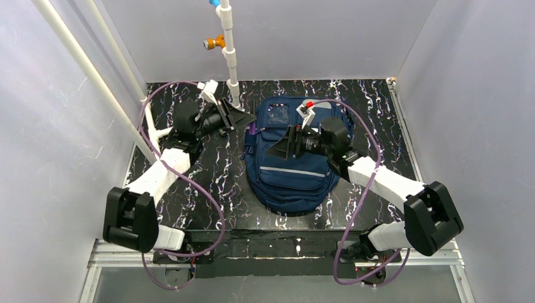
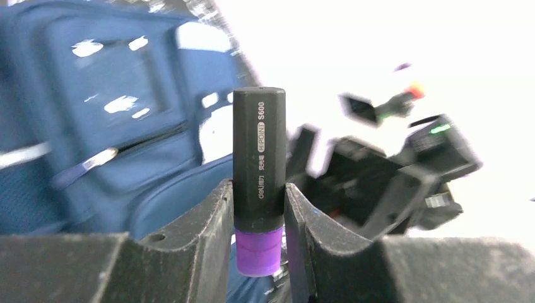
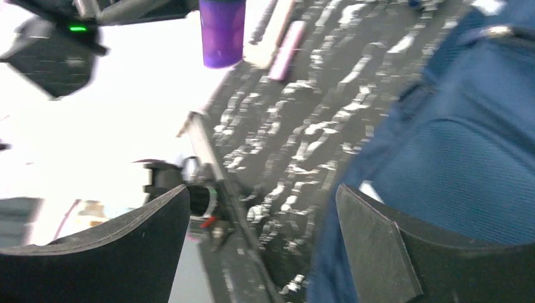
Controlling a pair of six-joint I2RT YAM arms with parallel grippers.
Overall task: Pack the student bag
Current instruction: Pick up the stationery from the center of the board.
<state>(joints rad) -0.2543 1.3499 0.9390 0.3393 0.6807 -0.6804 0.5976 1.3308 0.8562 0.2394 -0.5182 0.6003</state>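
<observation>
The navy blue student bag [image 1: 296, 170] lies flat in the middle of the black marbled table, front side up. It also shows in the left wrist view [image 2: 94, 107] and the right wrist view [image 3: 454, 145]. My left gripper [image 1: 246, 123] is just left of the bag's top and is shut on a black highlighter with a purple end [image 2: 258, 183], held upright between the jaws. The purple end also shows in the right wrist view [image 3: 222, 31]. My right gripper [image 1: 282, 149] hovers over the bag's front, open and empty [image 3: 262, 240].
A white pipe post [image 1: 228, 50] with an orange fitting stands at the table's back edge, close behind my left gripper. White walls close in the table on three sides. A pink stick-like object [image 3: 287, 50] lies on the table, blurred.
</observation>
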